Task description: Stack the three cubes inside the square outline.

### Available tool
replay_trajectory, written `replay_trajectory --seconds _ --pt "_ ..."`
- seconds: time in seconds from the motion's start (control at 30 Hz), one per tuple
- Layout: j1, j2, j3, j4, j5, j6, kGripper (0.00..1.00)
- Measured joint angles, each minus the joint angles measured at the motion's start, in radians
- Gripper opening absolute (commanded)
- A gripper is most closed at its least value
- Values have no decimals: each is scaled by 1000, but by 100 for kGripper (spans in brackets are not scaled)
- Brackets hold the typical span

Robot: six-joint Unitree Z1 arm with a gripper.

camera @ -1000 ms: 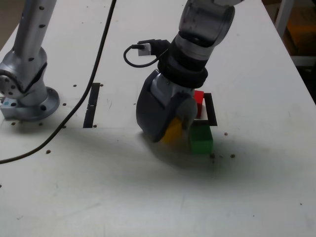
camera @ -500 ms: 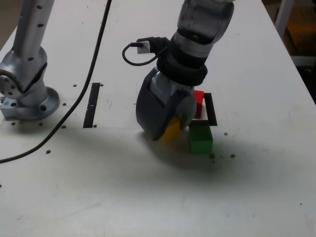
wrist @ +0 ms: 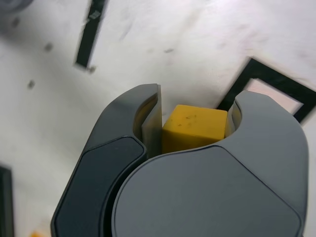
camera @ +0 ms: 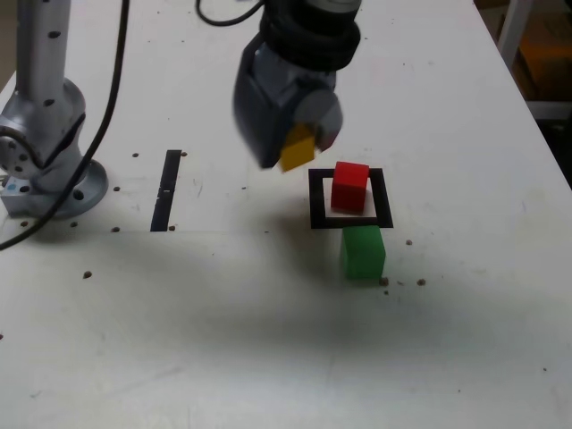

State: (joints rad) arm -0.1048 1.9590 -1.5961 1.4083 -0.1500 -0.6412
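My gripper (camera: 299, 143) hangs above the table, shut on the yellow cube (camera: 297, 149), just to the exterior view's left of the square outline (camera: 349, 221). In the wrist view the yellow cube (wrist: 193, 127) sits clamped between the grey fingers (wrist: 150, 123), with a corner of the square outline (wrist: 256, 74) beyond it. The red cube (camera: 349, 187) stands inside the outline. The green cube (camera: 363, 251) rests on the table just outside the outline's near edge.
A straight black strip (camera: 166, 189) lies on the white table (camera: 268, 340) at the exterior view's left, beside the arm's grey base (camera: 49, 174). A black cable (camera: 80, 152) runs past the base.
The gripper closed on the yellow cube at table level beside the green cube, then lifted it up and back. The red cube, formerly half hidden, now shows fully.
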Motion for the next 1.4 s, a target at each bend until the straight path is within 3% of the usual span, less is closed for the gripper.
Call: replay_trajectory --seconds 0.1,0.2,0.57,1.4 --pt "1 24 -46 12 58 114 23" --pt "1 31 -58 15 78 214 23" --pt "20 109 -168 17 89 446 23" --pt "33 217 -241 51 97 534 24"
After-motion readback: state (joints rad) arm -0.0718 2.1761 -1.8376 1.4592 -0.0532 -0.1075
